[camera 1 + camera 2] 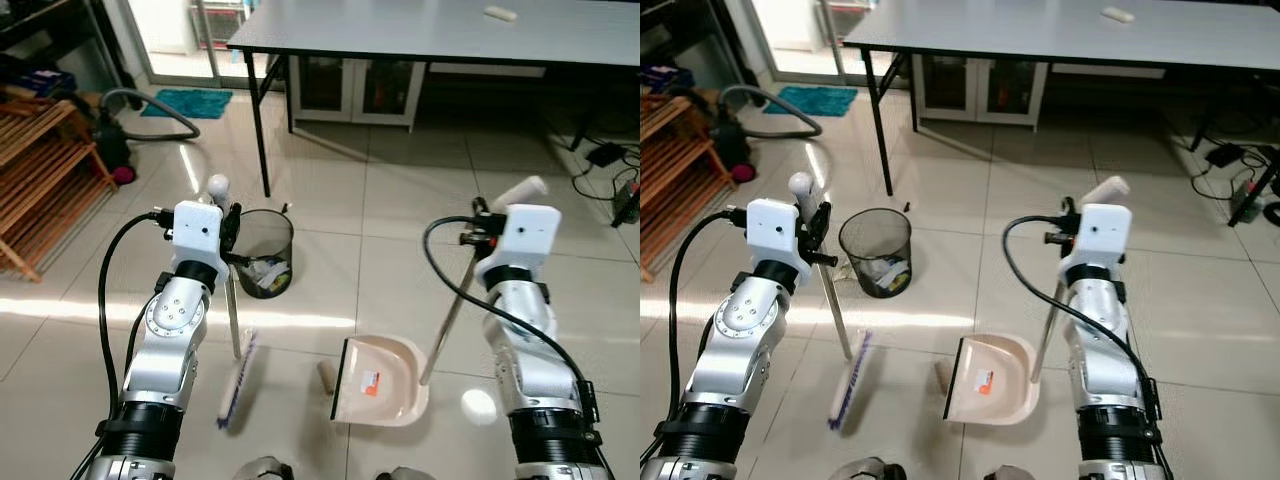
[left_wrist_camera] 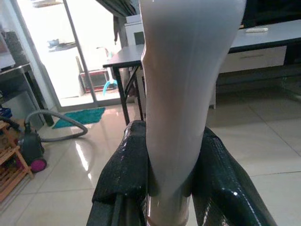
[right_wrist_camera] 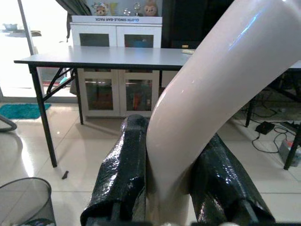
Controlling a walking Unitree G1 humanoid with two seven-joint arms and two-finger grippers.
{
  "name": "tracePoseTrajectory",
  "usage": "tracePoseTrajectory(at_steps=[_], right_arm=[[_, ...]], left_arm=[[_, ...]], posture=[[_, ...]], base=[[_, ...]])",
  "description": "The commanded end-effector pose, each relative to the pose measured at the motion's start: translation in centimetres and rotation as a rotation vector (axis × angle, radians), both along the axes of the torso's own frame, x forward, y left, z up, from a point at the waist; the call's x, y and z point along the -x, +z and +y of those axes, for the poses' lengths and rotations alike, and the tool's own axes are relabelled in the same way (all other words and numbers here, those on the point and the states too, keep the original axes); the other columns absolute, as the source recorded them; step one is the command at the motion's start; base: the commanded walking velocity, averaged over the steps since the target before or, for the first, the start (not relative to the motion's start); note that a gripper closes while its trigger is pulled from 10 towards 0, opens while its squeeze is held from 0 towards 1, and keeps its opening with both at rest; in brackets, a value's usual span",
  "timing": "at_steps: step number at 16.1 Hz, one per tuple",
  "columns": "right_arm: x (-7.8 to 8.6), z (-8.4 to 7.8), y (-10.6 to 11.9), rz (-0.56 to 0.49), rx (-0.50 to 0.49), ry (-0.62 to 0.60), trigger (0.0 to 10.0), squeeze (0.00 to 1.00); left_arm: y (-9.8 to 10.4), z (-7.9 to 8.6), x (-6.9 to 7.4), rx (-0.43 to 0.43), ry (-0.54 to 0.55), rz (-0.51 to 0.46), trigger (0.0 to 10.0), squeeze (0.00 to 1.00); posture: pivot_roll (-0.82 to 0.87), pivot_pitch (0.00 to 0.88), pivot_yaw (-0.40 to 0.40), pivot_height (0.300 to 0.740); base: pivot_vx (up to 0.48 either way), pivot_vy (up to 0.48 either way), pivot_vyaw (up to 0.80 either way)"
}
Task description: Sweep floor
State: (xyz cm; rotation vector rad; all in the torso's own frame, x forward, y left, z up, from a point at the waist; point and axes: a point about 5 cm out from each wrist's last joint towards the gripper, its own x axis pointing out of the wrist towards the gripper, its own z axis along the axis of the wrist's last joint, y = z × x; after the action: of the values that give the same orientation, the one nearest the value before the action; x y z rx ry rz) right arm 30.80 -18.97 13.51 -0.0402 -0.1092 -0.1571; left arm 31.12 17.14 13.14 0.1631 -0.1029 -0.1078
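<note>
Broom (image 1: 237, 375) clamped in left hand (image 2: 160, 188), dustpan (image 1: 380, 382) handle in right hand (image 3: 164, 188); debris (image 1: 325, 376) at dustpan's 9 o'clock should be swept in.

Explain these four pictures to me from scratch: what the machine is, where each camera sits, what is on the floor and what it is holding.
This is a walking humanoid robot with two silver arms, each ending in two black fingers. The two wide pictures come from a stereo camera on its head, looking down at the floor ahead. The two close-ups come from cameras on its wrists, looking along the fingers.

The left gripper is shut on the broom handle; the broom's bristle head rests on the tiled floor. The right gripper is shut on the dustpan handle, and the cream dustpan sits on the tiles, beside the bristles.

Just beyond stands a black mesh wastebasket with rubbish inside. Farther back are a grey table, a vacuum cleaner and a wooden rack.
</note>
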Motion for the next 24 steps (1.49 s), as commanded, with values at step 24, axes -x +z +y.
tracePoseTrajectory(at_steps=[24], right_arm=[[-3.7,-0.9,0.4,-0.02,0.085,-0.016,10.0,0.0]], left_arm=[[-0.1,-0.9,-2.9,-0.049,-0.088,-0.062,10.0,0.0]], posture=[[0.05,0.165,0.04,0.74]], base=[[0.0,0.0,0.0]])
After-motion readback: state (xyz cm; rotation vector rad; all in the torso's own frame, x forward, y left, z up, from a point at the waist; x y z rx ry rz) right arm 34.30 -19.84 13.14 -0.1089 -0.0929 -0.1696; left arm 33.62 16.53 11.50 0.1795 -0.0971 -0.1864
